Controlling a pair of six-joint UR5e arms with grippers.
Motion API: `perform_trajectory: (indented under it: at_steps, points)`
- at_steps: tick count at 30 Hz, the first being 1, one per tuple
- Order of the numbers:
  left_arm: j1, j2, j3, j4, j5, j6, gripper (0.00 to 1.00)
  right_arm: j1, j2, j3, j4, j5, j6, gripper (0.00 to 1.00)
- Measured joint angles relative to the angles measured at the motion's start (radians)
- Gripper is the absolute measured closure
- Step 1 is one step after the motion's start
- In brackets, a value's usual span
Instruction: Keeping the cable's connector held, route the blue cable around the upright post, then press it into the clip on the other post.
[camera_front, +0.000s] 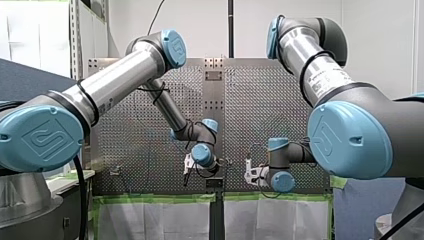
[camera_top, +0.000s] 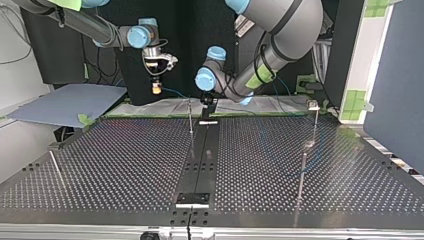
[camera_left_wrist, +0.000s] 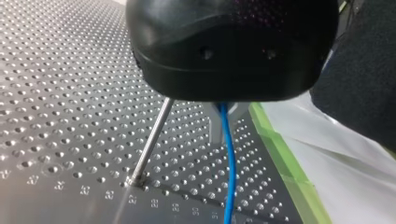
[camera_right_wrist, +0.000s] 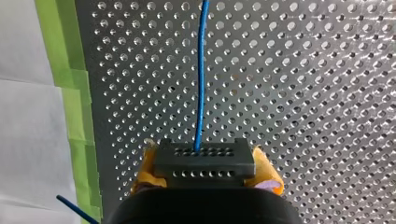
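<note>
Front view: my left gripper (camera_front: 187, 172) hung low at centre frame over the bench (camera_front: 150, 125), and my right gripper (camera_front: 248, 174) hung just right of it, the two near but apart. The cable was too thin to make out there.

Top view: my right gripper (camera_top: 156, 89) sat at upper left of centre, yellow pads showing. The blue cable (camera_top: 177, 93) ran nearly level across the frame from it to my left gripper (camera_top: 206, 102). The upright post (camera_top: 190, 117) stood just below that span, close to my left gripper. Well off at the right stood the other post (camera_top: 315, 122) with the clip (camera_top: 313, 105) on top, nothing in it.

Left wrist view: the black body hid the jaws, so I could not tell whether they were clenched or released. The cable (camera_left_wrist: 227, 163) came out from under the gripper and ran straight away from it. The post (camera_left_wrist: 149, 144) stood just beside the cable, not touching it.

Right wrist view: the jaws were clenched on the connector (camera_right_wrist: 204, 158), one yellow pad on each end, its long side across them. The cable (camera_right_wrist: 201, 70) left its face and pointed straight ahead over the holes.
</note>
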Motion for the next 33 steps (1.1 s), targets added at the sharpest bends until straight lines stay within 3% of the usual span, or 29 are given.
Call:
perform_trajectory:
  at_steps: [13,20,33]
  points:
    - [0.021,-0.001,0.0,0.029,0.06,-0.053,1.0,-0.023,0.002,-0.009,-0.001,-0.005,0.006,1.0]
    - [0.027,-0.001,0.0,0.036,0.069,-0.065,1.0,-0.033,0.023,-0.03,0.008,-0.007,0.013,1.0]
    - [0.039,-0.002,0.0,0.063,0.119,-0.117,1.0,-0.051,0.036,-0.062,0.031,-0.008,0.009,1.0]
